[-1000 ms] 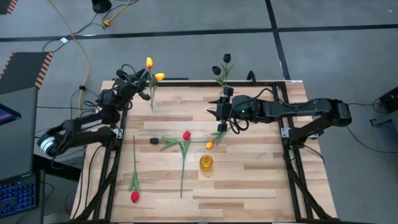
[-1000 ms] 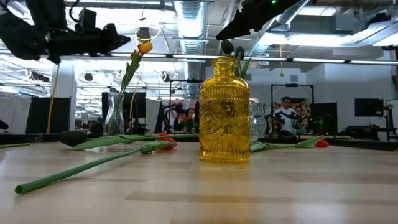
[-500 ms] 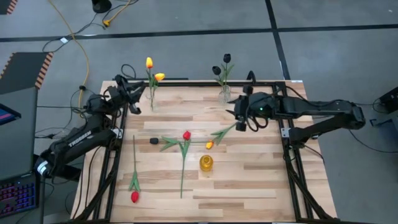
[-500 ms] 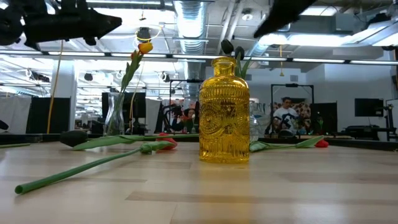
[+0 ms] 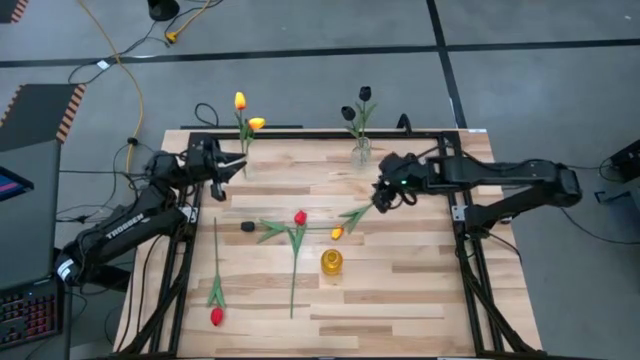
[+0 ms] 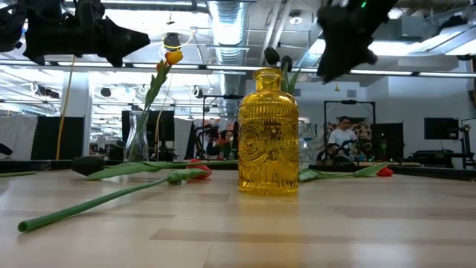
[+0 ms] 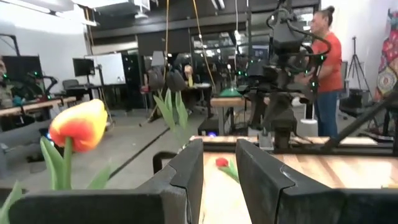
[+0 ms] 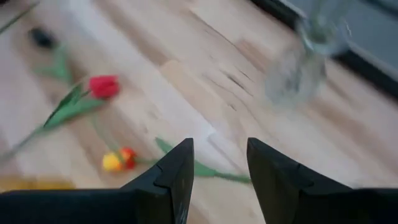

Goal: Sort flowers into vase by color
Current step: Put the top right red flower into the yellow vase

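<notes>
So far yellow (image 5: pixel 240 101) and black tulips (image 5: pixel 364 94) stand in clear vases behind the amber ribbed glass bottle (image 5: pixel 331 264), four flowers still lie loose, and both grippers, left (image 5: pixel 238 163) and right (image 5: pixel 378 199), hover empty, jaws apart.

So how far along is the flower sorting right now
Done: two yellow tulips stand in the left clear vase and the black tulips in the right clear vase. In hand: nothing; the left pincer sits empty by the left vase, and the right pincer hangs open over the loose yellow tulip. Left: that tulip, two red tulips, a black head, and the empty yellow vase.
</notes>
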You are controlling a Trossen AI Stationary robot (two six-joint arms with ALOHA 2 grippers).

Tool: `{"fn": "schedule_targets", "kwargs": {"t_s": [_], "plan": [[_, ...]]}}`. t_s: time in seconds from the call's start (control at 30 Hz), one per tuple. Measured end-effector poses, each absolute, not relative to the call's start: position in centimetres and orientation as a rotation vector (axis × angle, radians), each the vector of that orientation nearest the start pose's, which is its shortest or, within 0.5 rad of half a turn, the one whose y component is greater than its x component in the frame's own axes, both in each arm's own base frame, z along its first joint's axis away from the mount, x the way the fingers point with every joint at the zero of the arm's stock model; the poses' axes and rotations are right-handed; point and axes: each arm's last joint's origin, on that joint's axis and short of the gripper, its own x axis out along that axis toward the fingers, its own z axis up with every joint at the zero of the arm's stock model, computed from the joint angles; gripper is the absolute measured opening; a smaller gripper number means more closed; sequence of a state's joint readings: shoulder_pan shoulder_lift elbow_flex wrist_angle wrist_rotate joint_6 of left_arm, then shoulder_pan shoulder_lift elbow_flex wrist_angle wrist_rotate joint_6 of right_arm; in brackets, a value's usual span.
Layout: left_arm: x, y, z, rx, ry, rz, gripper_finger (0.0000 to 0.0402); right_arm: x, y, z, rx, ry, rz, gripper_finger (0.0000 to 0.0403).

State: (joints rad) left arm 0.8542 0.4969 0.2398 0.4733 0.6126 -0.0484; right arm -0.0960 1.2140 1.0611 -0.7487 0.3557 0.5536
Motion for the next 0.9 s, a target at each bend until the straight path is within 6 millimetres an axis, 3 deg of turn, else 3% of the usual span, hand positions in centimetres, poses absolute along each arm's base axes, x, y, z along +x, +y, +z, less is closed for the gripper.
{"fn": "schedule_targets", "kwargs": {"t_s": [0.27, 0.47, 0.9], "plan": [[10.2, 8.3, 24.1, 0.082, -0.138, 0.212, 0.0084, 24.6, -5.6, 25.3, 0.674, 0.924, -1.013, 0.0175], [10.4, 8.0, 24.0, 0.113, -0.126, 0.184, 0.0084, 24.7, -7.8, 23.1, 0.855, 0.960, -1.223, 0.0175], [10.9, 7.6, 23.3, 0.104, -0.065, 0.139, 0.0084, 25.8, -10.2, 18.5, 0.977, 1.103, -1.370, 0.0175]]}}
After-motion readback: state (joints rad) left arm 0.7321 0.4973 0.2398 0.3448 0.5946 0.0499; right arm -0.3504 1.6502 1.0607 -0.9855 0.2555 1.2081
